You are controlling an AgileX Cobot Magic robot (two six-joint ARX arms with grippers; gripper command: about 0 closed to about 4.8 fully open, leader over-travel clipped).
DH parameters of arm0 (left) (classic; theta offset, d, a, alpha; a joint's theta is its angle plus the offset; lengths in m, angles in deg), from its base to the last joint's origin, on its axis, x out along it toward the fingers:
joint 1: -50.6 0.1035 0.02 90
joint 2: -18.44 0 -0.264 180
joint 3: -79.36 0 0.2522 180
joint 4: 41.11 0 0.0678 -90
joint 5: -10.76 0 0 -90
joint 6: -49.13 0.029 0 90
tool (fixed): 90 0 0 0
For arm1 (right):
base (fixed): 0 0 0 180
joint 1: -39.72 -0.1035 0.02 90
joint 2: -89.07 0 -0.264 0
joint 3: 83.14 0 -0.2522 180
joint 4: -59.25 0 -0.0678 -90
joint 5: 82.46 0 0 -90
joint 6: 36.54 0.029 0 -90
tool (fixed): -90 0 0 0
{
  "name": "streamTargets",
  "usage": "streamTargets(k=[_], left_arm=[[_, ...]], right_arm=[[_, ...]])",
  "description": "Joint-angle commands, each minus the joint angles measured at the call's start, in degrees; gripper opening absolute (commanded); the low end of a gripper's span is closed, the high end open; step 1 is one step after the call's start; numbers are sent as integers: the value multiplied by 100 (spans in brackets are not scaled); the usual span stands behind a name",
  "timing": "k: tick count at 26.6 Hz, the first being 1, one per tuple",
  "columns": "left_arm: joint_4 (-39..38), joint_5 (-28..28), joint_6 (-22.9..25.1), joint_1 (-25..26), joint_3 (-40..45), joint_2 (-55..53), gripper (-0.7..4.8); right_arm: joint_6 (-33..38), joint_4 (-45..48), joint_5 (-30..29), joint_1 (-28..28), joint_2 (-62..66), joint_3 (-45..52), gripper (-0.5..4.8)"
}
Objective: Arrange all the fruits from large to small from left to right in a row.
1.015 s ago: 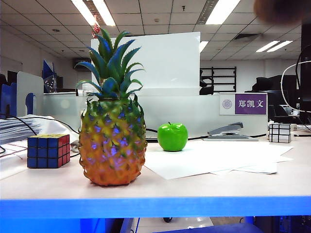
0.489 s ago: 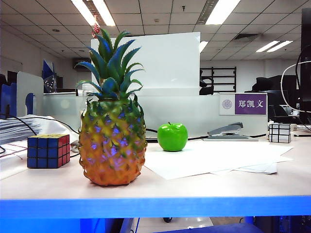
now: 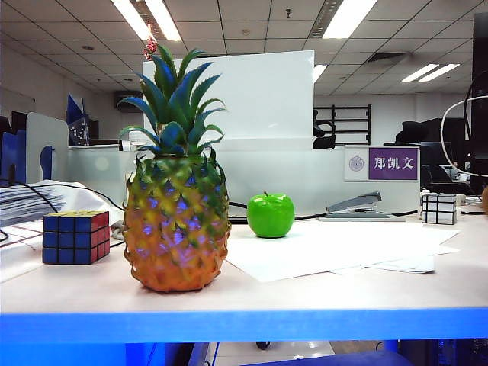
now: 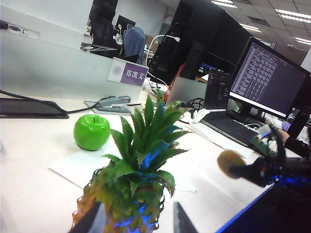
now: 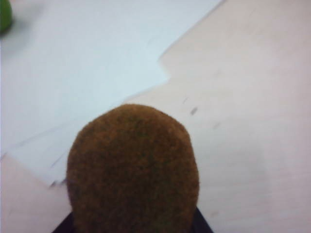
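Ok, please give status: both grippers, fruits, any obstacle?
Left gripper partly open by pineapple. Right gripper holds kiwi. Apple placed. Nothing in the way.

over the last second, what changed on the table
A dark blur at the exterior view's top right corner is gone; now a brown sliver shows at its right edge, likely the kiwi held in the right gripper. The pineapple, apple and both cubes stayed put. The left gripper hangs partly open by the pineapple.
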Motion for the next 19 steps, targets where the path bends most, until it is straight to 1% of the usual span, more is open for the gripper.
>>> streamTargets(k=[1, 2, 8, 19], left_arm=[[33, 7, 17, 7, -13, 9, 188], [35, 7, 17, 7, -13, 9, 188], [31, 4, 17, 7, -13, 9, 188], [31, 9, 20, 9, -13, 9, 188]], right_arm=[[52, 476, -603, -87, 481, -31, -7], [52, 581, -675, -120, 636, -31, -7], [76, 638, -651, -262, 1023, -39, -7], [79, 566, -654, -264, 1147, -39, -7]])
